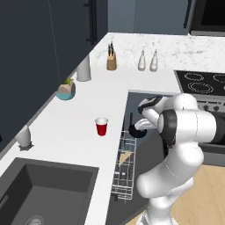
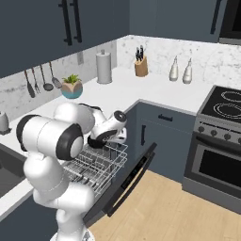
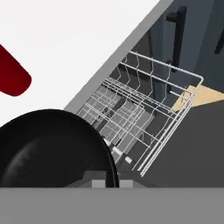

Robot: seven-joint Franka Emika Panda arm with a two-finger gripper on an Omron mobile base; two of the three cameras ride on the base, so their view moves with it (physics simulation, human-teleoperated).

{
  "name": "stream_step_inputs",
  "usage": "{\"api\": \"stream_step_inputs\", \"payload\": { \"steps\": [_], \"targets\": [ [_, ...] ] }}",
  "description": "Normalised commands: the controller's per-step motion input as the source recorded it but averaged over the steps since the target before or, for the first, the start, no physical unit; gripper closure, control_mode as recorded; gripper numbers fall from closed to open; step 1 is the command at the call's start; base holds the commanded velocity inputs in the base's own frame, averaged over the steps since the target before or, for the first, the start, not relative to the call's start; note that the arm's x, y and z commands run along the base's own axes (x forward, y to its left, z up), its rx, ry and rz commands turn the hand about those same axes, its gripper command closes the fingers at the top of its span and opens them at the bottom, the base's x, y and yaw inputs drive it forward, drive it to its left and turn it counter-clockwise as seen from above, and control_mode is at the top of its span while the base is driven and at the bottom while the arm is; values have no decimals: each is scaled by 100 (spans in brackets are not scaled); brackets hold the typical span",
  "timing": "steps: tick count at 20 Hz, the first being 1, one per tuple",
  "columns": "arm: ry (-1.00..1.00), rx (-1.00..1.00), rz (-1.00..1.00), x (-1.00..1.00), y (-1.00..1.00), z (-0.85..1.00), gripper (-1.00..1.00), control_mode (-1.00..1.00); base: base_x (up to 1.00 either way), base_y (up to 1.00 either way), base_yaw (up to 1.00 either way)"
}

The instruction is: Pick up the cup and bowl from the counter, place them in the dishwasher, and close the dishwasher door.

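The bowl (image 1: pixel 137 130) hangs in the gripper (image 1: pixel 141 127) over the pulled-out rack (image 1: pixel 124 162) in the left base view, while the cup (image 1: pixel 101 126) waits upright on the counter (image 1: pixel 66 127). From the right base view, the dishwasher door (image 2: pixel 123 185) lies dropped open, giving the load a clear way down. The hand view has the fingertips pinching the bowl's rim, carried beside the counter edge, probably for lowering into the rack.

No readable text, labels, brands or numbers anywhere. Cup (image 1: pixel 101 126) plain red, no print. Oven knobs (image 2: pixel 212 133) unmarked. Cabinets, dishwasher door (image 2: pixel 124 181) blank.
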Motion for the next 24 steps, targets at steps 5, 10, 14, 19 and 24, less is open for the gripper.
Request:
{"api": "stream_step_inputs", "payload": {
  "steps": [5,10,14,19,24],
  "targets": [
    [-14,-1,1,1,5,-49,100,-100,0,0,0],
    [-5,-3,0,1,20,-54,100,-100,0,0,0],
    [-2,-3,0,8,29,-42,100,-100,0,0,0],
    [0,-4,1,13,19,-50,100,-100,0,0,0],
    [0,-3,4,7,5,-52,100,-100,0,0,0]
  ]
}}
